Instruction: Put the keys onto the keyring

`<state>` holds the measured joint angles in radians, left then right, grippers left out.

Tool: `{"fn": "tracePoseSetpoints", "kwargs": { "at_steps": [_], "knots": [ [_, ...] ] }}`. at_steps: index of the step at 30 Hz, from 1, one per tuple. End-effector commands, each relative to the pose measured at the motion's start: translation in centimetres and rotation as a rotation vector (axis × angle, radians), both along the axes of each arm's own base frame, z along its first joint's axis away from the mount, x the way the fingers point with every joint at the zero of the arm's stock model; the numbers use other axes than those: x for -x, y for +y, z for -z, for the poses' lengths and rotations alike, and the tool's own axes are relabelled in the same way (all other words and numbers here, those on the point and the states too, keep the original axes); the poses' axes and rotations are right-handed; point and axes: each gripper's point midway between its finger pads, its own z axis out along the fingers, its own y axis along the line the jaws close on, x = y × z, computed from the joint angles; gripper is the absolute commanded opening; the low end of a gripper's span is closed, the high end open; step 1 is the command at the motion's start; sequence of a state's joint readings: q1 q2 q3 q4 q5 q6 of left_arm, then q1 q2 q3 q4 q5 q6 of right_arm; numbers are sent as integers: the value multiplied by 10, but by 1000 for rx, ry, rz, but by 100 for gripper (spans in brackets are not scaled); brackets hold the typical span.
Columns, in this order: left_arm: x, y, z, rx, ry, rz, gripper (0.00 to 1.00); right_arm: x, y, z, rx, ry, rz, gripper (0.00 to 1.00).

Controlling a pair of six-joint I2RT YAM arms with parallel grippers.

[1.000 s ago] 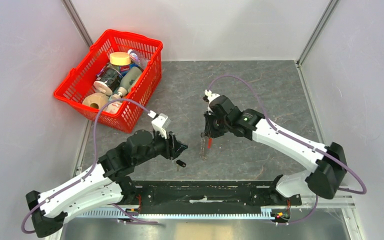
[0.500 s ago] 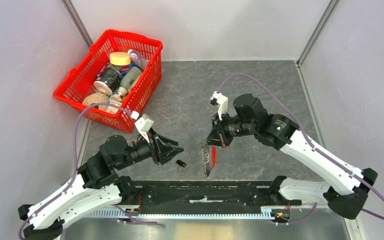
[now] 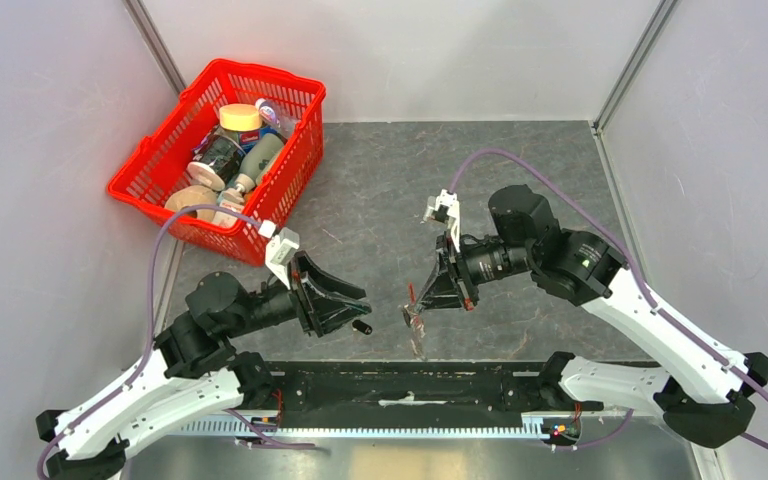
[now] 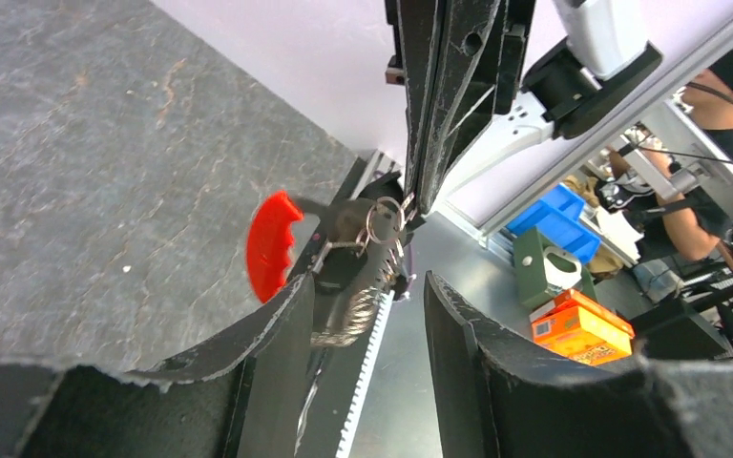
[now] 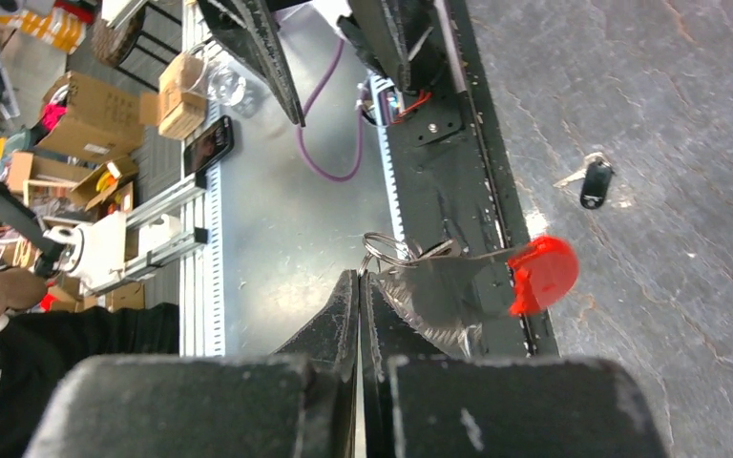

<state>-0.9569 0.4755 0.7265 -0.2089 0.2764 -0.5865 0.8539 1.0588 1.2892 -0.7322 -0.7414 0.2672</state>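
My right gripper (image 3: 422, 302) is shut on the small split ring of the keyring (image 3: 415, 322) and holds it above the table's near edge. The silvery chain (image 5: 439, 296) and the red tag (image 5: 541, 275) hang from it. My left gripper (image 3: 358, 302) is open and empty, and points at the keyring from the left. In the left wrist view the ring (image 4: 382, 218), the red tag (image 4: 272, 243) and the chain (image 4: 348, 320) sit just beyond its open jaws (image 4: 367, 286). One black-headed key (image 3: 362, 327) lies on the table under my left gripper. It also shows in the right wrist view (image 5: 594, 181).
A red basket (image 3: 290, 190) full of bottles and tape rolls stands at the back left. The black mounting rail (image 3: 400, 385) runs along the near edge below the keyring. Grey walls close in both sides.
My right arm has swung the keyring nearer to the front edge and turned it toward the left gripper. My left arm has drawn back and raised its open jaws toward the keyring.
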Motion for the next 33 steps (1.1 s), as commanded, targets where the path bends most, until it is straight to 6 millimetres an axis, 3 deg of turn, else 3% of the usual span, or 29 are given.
{"fn": "tracePoseSetpoints", "kwargs": {
  "at_steps": [1,6,12,24,33],
  "knots": [
    [14,-7,-27,99,-21,95,54,25,-6,-41,-131,-66,-140,0],
    [24,-16,-36,159,-15,177,54,37,-11,-46,-155,-74,-205,0],
    [32,-25,-42,212,-1,257,54,38,-11,-53,-162,-77,-208,0],
    [58,-27,-59,322,-3,436,51,5,-2,-58,-101,-58,0,0],
    [60,-33,-60,353,18,486,51,-10,5,-63,-96,-15,98,0]
  ]
}}
